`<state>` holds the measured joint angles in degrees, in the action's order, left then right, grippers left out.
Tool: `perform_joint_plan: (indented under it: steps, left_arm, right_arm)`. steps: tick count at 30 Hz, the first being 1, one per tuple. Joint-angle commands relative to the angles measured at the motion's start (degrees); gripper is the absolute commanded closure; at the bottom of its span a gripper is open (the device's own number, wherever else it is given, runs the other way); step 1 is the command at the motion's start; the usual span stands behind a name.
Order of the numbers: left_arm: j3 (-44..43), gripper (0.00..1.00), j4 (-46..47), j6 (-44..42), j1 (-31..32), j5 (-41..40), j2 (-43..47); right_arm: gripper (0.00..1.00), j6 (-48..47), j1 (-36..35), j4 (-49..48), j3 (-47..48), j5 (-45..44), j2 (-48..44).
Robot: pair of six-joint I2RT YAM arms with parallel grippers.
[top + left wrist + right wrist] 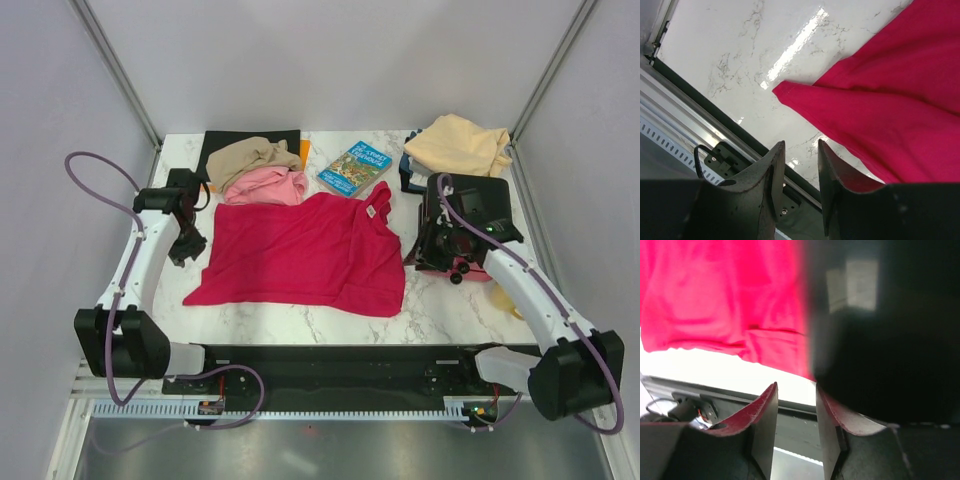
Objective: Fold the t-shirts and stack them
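Observation:
A crimson red t-shirt [300, 255] lies spread flat in the middle of the marble table [450, 310]. Behind it a pink t-shirt [265, 186] and a tan-brown t-shirt [250, 156] sit crumpled together. A pale peach-cream t-shirt [458, 145] is bunched at the back right. My left gripper [185, 248] hovers just off the red shirt's left edge, open and empty [800, 145], with a corner of the red shirt [890, 115] ahead of it. My right gripper [432, 255] stands by the shirt's right edge, open and empty [796, 387], with red cloth [715, 295] beyond its fingers.
A flat black mat [218, 145] lies under the tan shirt at the back left. A blue illustrated book [355, 167] rests at the back centre. A black object [480, 200] sits behind my right wrist and blurs the right wrist view [880, 340]. The table's front rail [700, 135] is close.

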<state>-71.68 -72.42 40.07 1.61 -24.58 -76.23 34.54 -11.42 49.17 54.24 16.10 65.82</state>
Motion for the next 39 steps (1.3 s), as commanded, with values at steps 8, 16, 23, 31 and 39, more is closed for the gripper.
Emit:
perform_joint_plan:
  steps: [8,16,23,31,39]
  left_arm:
    - [-7.42,0.6,3.08,-5.97,-0.29,3.75,-4.54]
    - [-6.98,0.6,3.87,-7.11,-0.29,3.75,-4.45]
    - [-6.54,0.6,7.03,-8.25,-0.29,7.17,-5.95]
    - [-8.39,0.59,7.65,-10.19,-0.29,7.97,-6.92]
    - [-8.83,0.6,7.65,-11.69,-0.29,8.32,-6.65]
  right_arm:
    - [0.54,2.89,-15.38,-10.05,7.99,-4.84,12.14]
    - [0.56,5.53,-15.47,-9.62,7.37,-8.99,6.95]
    - [0.56,3.96,-20.56,-13.3,9.3,-4.76,12.3]
    - [0.56,-1.75,-24.44,-11.55,18.35,-9.24,26.36]
    - [0.56,-6.77,-26.19,-7.34,24.85,-10.12,38.23]
